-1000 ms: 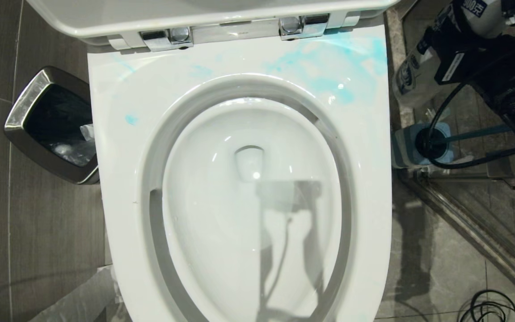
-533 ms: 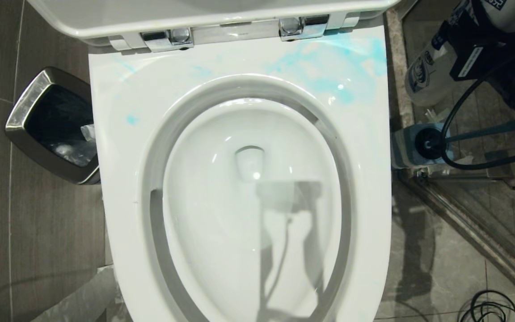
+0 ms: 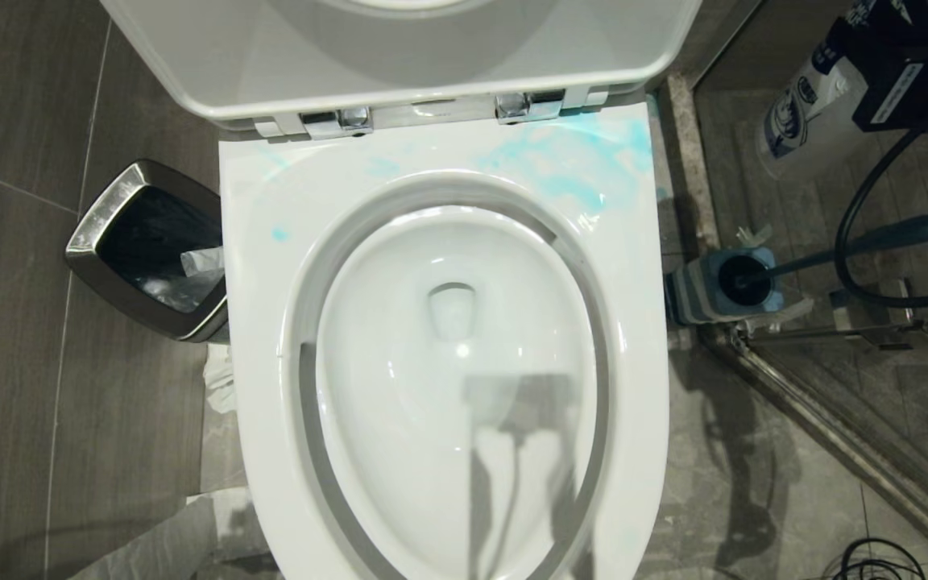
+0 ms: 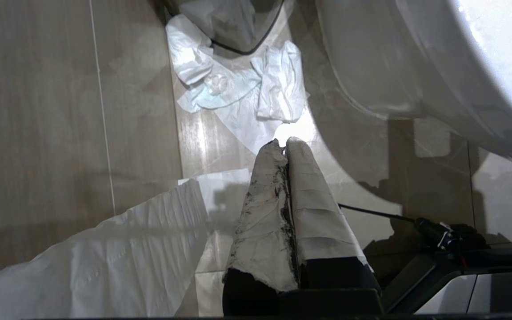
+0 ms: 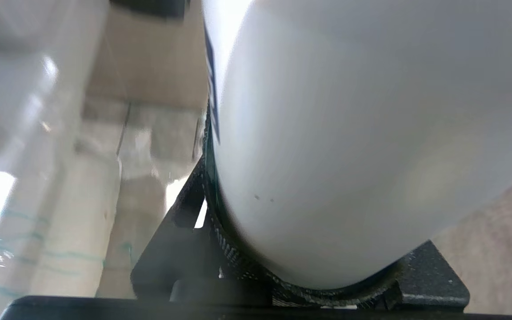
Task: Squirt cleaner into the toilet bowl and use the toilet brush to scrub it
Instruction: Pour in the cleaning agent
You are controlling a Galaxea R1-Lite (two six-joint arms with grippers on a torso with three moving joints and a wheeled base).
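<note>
Right gripper (image 5: 220,240) clamps the cleaner bottle (image 3: 806,109), raised beyond the toilet brush (image 3: 859,246), right of the toilet bowl (image 3: 448,354). Left gripper (image 4: 286,144) pinched empty, pointing floorward beside it.

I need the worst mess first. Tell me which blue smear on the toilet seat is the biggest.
The wide blue smear at the seat's back right corner, below the right hinge. The blue spot on the left side is only a dab, and the streaks near the left hinge are faint.

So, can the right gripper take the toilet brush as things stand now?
Probably not yet: the right gripper is shut on the cleaner. The toilet brush stands free in its base, handle uncovered.
</note>
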